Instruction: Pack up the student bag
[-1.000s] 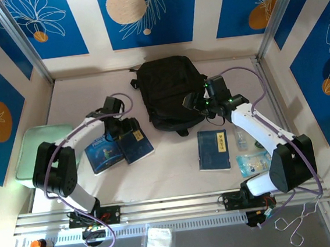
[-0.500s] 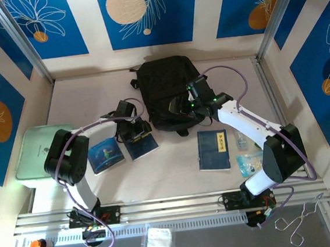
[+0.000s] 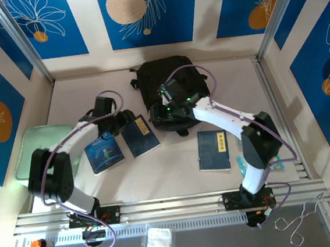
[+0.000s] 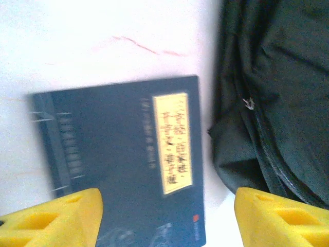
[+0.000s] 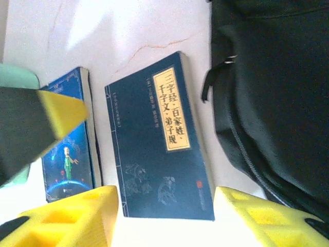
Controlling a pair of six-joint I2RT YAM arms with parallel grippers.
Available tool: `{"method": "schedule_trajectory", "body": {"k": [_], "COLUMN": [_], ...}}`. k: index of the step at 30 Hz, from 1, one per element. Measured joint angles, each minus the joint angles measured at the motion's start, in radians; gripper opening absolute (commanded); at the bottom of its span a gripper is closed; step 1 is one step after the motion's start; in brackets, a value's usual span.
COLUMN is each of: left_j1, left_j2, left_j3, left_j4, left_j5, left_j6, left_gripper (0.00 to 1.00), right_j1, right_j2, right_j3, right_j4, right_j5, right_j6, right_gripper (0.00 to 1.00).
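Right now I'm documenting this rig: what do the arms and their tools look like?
The left arm and right arm have white links with black joints, a purple cable looping along each. The left tool and right tool have chunky yellow fingers with moulded recesses. Green lights glow on the right arm.

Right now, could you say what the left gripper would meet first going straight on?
Probably the dark blue book with the yellow label, lying ahead of the left gripper; depth is unclear.

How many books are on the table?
3. An illustrated blue book left, a dark blue book with a yellow label beside it near the student bag, and a third blue book right of centre. Others may hide inside the bag.
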Motion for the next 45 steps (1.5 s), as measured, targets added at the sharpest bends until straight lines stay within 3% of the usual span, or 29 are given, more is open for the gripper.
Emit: {"method": "schedule_trajectory", "body": {"k": [8,12,17,25,30,45], "left_j1": [0.039,0.040,0.040,0.040,0.040,0.048], "left_j2": [-0.023,0.011,0.075,0.121,0.147,0.148], "left_j3": [-0.105,-0.106,-0.106,-0.105,-0.106,-0.117], "left_j4": [-0.033,-0.031,-0.026,-0.002,0.044,0.073], "left_j5": [-0.006,-0.003,0.008,0.052,0.112,0.163], "left_j6": [-0.025,-0.023,-0.021,0.010,0.022,0.029], "left_gripper": [0.61,0.53,0.48,0.48,0.43,0.45], "right_j1": [0.058,0.066,0.066,0.066,0.066,0.051], "right_j2": [0.290,0.378,0.451,0.463,0.463,0.462], "right_j3": [0.220,0.291,0.349,0.358,0.345,0.332], "right_j4": [-0.090,-0.135,-0.185,-0.205,-0.192,-0.174], "right_j5": [-0.005,-0.001,0.006,0.021,0.014,-0.034], "right_j6": [-0.060,-0.078,-0.089,-0.089,-0.085,-0.066], "right_gripper": [0.47,0.41,0.41,0.43,0.43,0.42]}}
